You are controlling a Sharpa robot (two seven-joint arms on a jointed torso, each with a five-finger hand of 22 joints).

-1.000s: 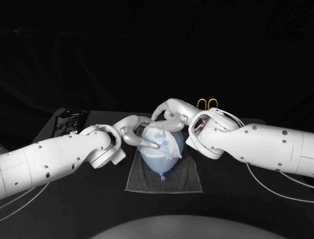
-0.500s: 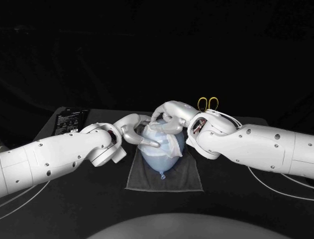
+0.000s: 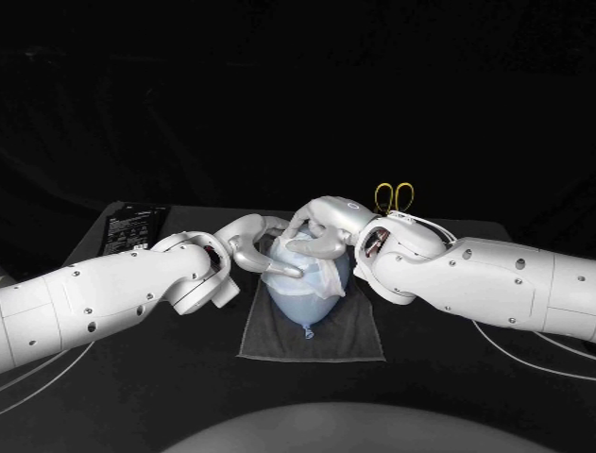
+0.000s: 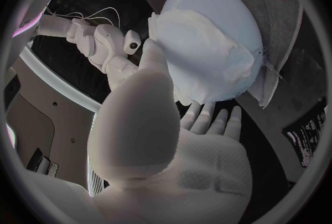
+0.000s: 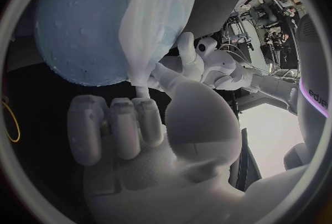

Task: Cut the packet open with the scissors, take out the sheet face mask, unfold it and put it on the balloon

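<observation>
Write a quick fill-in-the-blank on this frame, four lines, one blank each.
1. The white sheet mask is draped over the ____.
2. The balloon lies on a ____ cloth.
3. The scissors behind the right arm have ____ handles.
4. The black packet lies on the robot's ____ side of the table.
Missing words: balloon; grey; yellow; left.

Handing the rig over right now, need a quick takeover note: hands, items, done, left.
Left hand rests against the balloon, thumb on the sheet mask. Right hand pinches the mask's edge at the far end.
Balloon lies on the grey cloth; scissors behind the right hand; packet at the table's far left.
Done: mask out, unfolded, draped over balloon.
Left: smooth it down, release.
</observation>
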